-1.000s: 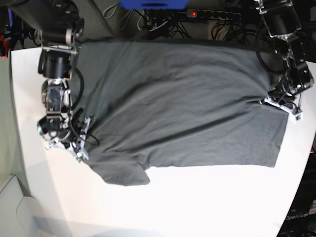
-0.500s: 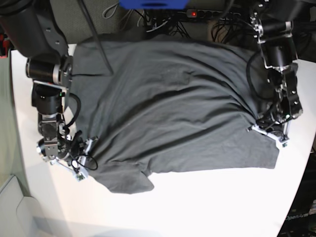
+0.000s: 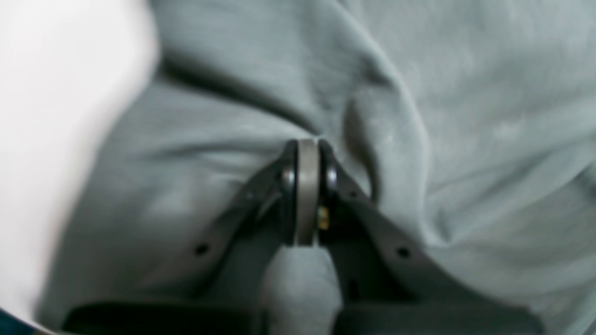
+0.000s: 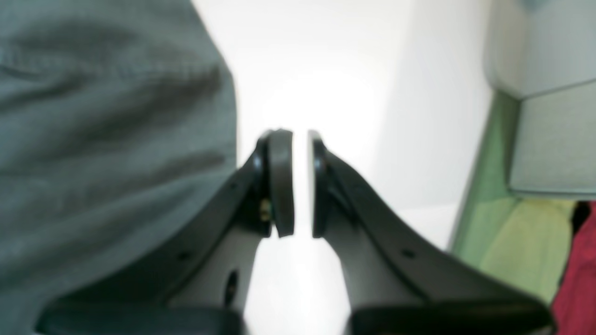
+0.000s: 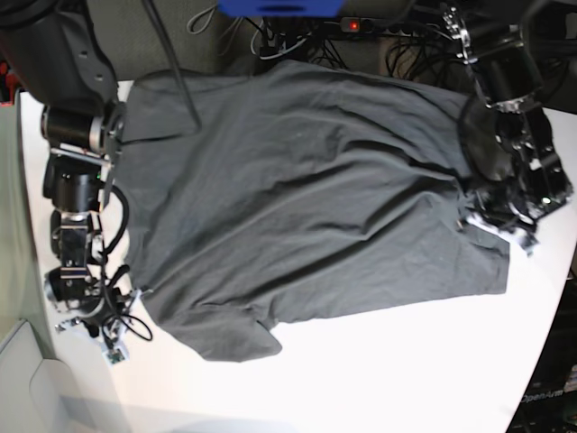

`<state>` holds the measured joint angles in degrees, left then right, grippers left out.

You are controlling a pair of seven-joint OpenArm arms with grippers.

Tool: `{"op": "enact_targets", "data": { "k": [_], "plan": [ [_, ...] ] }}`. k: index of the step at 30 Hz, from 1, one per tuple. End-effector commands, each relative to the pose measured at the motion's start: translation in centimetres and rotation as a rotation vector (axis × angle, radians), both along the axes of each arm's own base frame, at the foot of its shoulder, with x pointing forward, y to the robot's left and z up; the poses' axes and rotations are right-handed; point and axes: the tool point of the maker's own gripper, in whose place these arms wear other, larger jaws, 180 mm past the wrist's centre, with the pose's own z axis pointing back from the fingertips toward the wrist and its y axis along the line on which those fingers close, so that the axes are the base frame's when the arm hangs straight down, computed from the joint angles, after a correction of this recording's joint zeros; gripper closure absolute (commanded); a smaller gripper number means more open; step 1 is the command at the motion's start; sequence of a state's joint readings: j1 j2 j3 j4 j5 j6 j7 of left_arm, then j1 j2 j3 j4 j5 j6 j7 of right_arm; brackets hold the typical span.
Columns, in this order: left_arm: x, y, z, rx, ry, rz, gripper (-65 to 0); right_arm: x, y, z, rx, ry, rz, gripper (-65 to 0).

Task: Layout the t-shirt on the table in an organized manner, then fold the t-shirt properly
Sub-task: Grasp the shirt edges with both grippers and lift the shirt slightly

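Here the left gripper [image 3: 307, 195] is clamped tight on a fold of the t-shirt [image 5: 306, 198], while the right gripper [image 4: 300, 184], slightly parted and empty, hovers over the white tabletop [image 5: 406, 370] beside the shirt's edge.

You can read only one piece of text: faint pale lettering that looks like "OpenArm" on the dark panel [image 5: 544, 398] at the bottom right corner of the base view. You will find nothing legible in either wrist view
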<state>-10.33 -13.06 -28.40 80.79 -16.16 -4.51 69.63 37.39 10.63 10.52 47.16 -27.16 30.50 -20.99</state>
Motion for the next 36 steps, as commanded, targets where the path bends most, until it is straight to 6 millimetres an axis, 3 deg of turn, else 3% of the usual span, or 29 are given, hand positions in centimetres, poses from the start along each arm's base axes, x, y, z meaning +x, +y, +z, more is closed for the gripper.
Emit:
{"op": "enact_targets", "data": {
  "k": [1, 7, 12, 17, 25, 29, 36],
  "plan": [
    [2.1, 0.4, 2.8, 0.006, -0.099, -0.002, 0.0, 2.1, 1.5, 3.6, 0.021, -0.103, 0.025, -6.9],
    [3.9, 1.8, 3.6, 0.029, -0.172, 0.036, 0.0, 1.7, 7.2, 2.4, 0.094, -0.075, 0.132, -6.9],
    [6.3, 2.1, 0.5, 0.011, -0.170, 0.059, 0.0, 1.5, 12.0, 1.2, 0.168, -0.045, 0.183, -6.9],
    [7.6, 2.5, -1.1, 0.014, -0.164, 0.067, 0.0, 1.0, 14.0, -0.9, 0.213, 0.024, 0.201, -6.9],
    [11.5, 0.7, 1.6, 0.046, -0.256, 0.007, 0.0, -0.2, 14.8, -3.6, 0.240, 0.102, 0.208, -6.9],
    [12.7, -0.1, 0.3, 0.039, -0.228, -0.008, 0.0, -0.9, 14.4, -4.9, 0.243, 0.142, 0.202, -6.9],
    [13.4, 0.1, -1.8, 0.016, -0.204, 0.036, 0.0, -1.2, 14.2, -5.3, 0.242, 0.150, 0.199, -6.9]
  ]
}}
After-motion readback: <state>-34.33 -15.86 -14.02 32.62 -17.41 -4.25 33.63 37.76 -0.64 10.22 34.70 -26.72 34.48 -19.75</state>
